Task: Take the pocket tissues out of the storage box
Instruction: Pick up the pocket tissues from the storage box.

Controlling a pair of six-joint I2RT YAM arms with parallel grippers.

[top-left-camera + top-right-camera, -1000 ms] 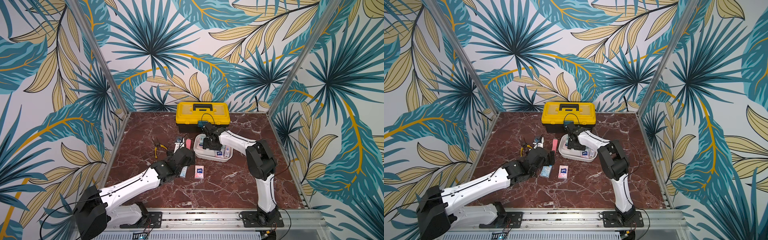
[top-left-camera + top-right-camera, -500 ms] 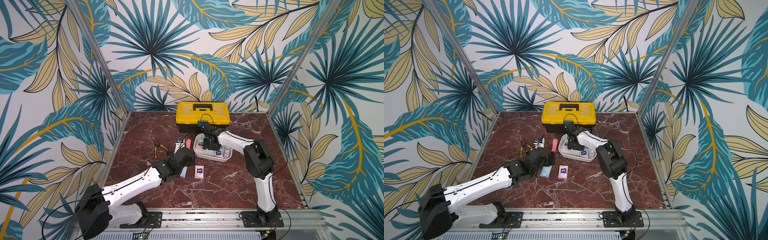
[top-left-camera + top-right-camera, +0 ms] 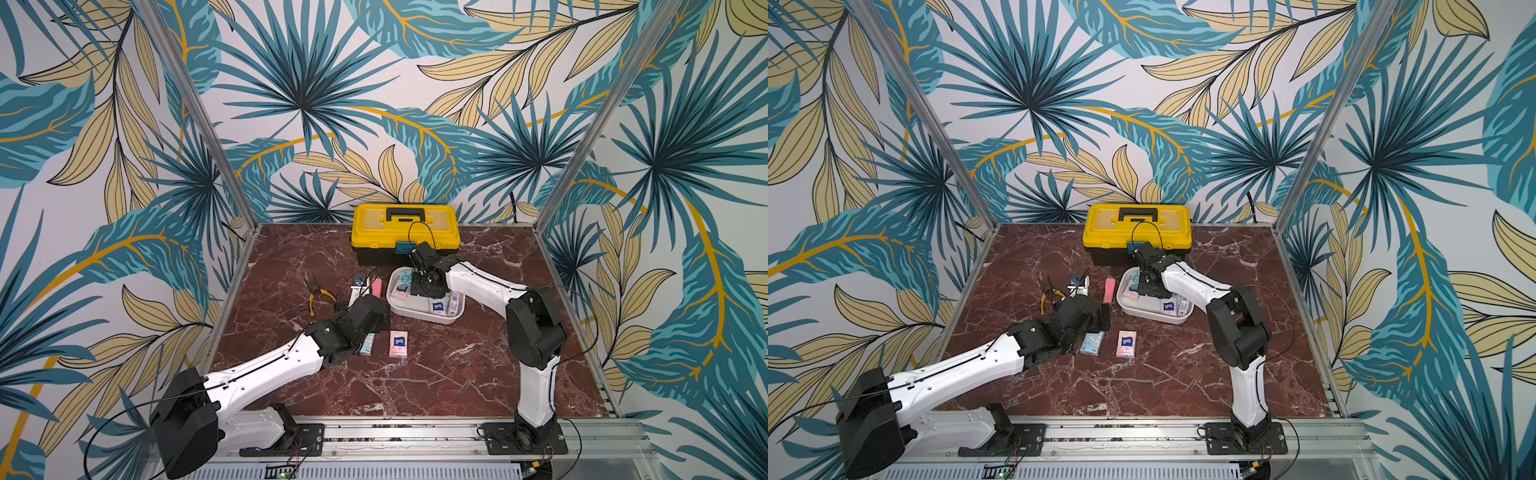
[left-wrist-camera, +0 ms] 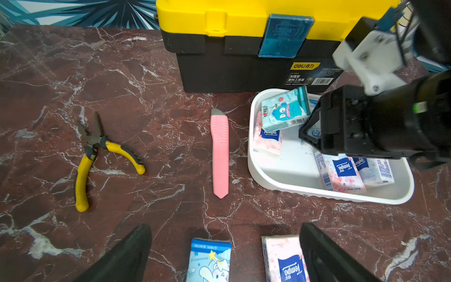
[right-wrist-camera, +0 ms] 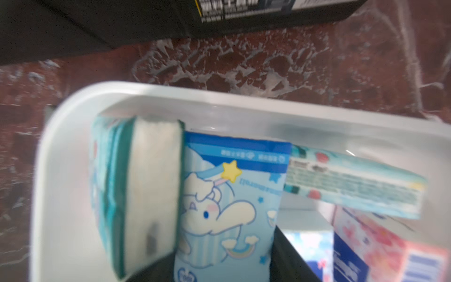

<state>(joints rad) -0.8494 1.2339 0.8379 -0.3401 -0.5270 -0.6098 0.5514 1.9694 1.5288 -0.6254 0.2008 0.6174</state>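
The white storage box (image 3: 419, 316) (image 4: 317, 193) sits in front of the toolbox and holds several pocket tissues. My right gripper (image 3: 420, 290) (image 5: 223, 266) reaches down into it and is shut on a light blue cartoon pack (image 5: 227, 202). Beside that pack a teal one (image 5: 136, 195) stands on edge, and another teal pack (image 5: 353, 188) leans across. More packs in the box are a white-and-blue one (image 4: 284, 112) and pink ones (image 4: 341, 175). My left gripper (image 4: 225, 254) (image 3: 1096, 324) hangs open above a light blue pack (image 3: 1093, 343) and a pink pack (image 3: 1126, 344) on the table.
A yellow-and-black toolbox (image 3: 405, 226) stands at the back, close behind the box. A pink utility knife (image 4: 219, 153) lies left of the box, and yellow-handled pliers (image 4: 97, 156) lie further left. The enclosure's patterned walls rise on three sides.
The right gripper's jaws have narrowed inside the box onto the light blue pack. The left arm has barely moved.
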